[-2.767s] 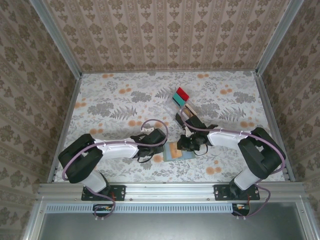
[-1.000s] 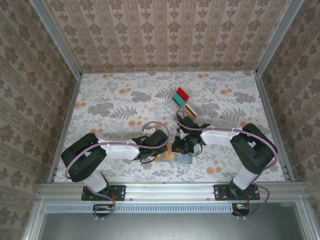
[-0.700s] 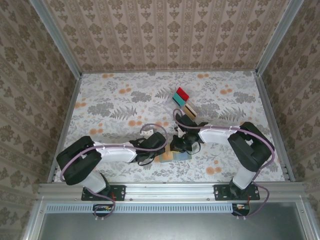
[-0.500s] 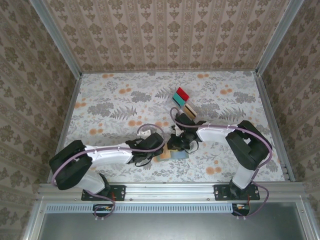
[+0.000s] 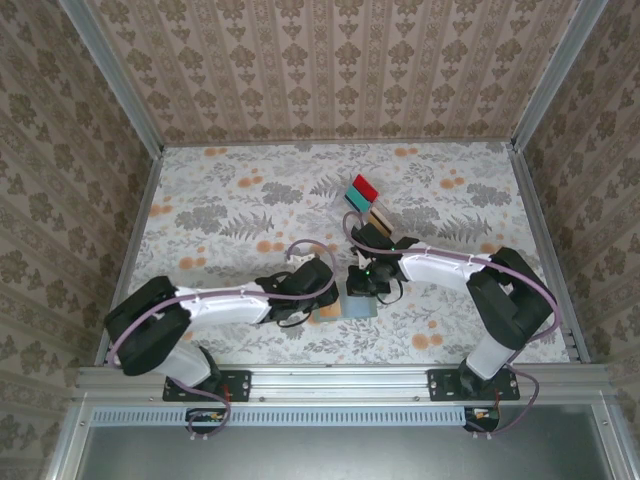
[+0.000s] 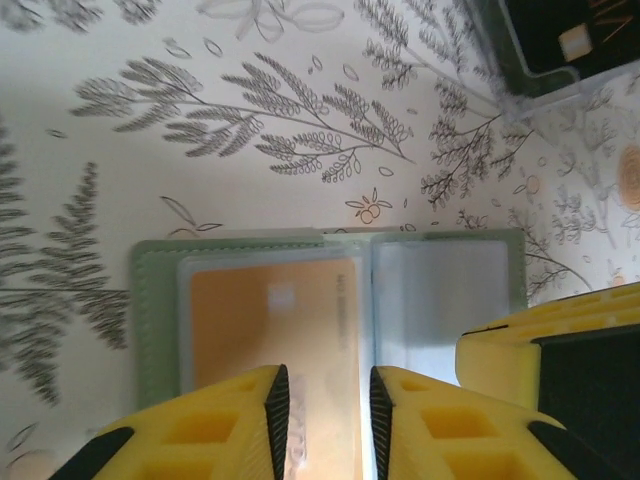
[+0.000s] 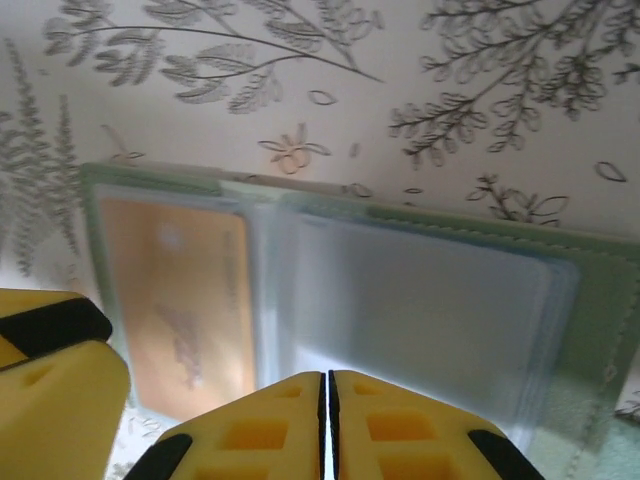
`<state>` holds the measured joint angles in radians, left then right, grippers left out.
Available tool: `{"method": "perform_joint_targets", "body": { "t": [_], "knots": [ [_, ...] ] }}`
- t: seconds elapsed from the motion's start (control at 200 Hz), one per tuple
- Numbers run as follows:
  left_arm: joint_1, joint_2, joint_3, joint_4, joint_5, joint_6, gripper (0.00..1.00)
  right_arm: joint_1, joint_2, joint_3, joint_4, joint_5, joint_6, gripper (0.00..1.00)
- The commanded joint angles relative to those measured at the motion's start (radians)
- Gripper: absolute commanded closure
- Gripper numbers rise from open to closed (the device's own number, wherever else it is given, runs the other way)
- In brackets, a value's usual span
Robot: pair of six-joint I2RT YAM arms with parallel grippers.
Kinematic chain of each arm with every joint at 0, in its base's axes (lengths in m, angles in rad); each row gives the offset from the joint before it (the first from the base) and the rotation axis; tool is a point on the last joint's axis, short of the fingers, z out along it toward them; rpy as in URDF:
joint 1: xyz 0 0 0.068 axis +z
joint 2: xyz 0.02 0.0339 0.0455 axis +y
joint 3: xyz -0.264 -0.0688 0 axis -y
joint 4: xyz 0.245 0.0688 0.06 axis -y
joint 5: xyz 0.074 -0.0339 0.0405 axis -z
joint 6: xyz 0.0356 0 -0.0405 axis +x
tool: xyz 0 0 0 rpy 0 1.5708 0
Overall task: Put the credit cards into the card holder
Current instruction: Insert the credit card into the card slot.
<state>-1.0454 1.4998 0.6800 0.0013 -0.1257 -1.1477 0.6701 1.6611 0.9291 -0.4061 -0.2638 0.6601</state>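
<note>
- Yellow fingers (image 6: 225, 425) of the left gripper (image 6: 327, 385) are standing slightly parted, with a narrow gap between them and nothing in it. Their tips are sitting over the orange card in the card holder (image 6: 150, 300). Whether they are pressing on it, I cannot tell.
- Fingers of the right gripper (image 7: 327, 385) are standing nearly together, leaving only a small gap. Nothing is visibly pinched between them as they hang over the holder's right half.
- Both grippers are working just beside each other above the same holder, and each one's yellow finger is showing at the edge of the other's wrist view.
- Grey-green and opened flat, the card holder is lying on the flowered table (image 5: 220, 210) near its front edge, between the two wrists.
- Inside the clear sleeve on its left half, an orange card (image 6: 270, 320) is sitting squarely, while the clear sleeve on the right half is catching a pale glare.
- Behind the holder and apart from it, a clear tray (image 6: 540, 95) is standing with a red card (image 5: 365, 185), a teal card (image 5: 354, 198) and a tan card (image 5: 380, 218) lying in it.
</note>
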Motion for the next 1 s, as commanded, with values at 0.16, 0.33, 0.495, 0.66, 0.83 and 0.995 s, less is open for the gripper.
{"method": "perform_joint_targets", "body": {
  "t": [0.16,0.33,0.495,0.66,0.83,0.995],
  "knots": [
    [0.030,0.087,-0.030,0.039,0.036,-0.066,0.73,-0.015,-0.043,0.026,-0.126,0.090,-0.037,0.83],
    [0.036,0.022,-0.043,0.060,0.042,0.004,0.70,-0.083,-0.171,0.141,-0.253,0.182,-0.166,0.76],
    [0.038,-0.034,0.019,-0.012,0.031,0.093,0.64,-0.175,-0.121,0.311,-0.361,0.270,-0.347,0.71],
    [0.043,-0.064,0.034,-0.044,0.005,0.095,0.57,-0.179,0.024,0.482,-0.458,0.381,-0.480,0.68],
    [0.050,-0.103,0.000,-0.038,-0.017,0.069,0.51,-0.169,0.112,0.567,-0.469,0.398,-0.521,0.65],
    [0.060,-0.142,-0.026,-0.049,-0.029,0.056,0.47,-0.134,0.179,0.614,-0.480,0.458,-0.547,0.64]
  ]
}}
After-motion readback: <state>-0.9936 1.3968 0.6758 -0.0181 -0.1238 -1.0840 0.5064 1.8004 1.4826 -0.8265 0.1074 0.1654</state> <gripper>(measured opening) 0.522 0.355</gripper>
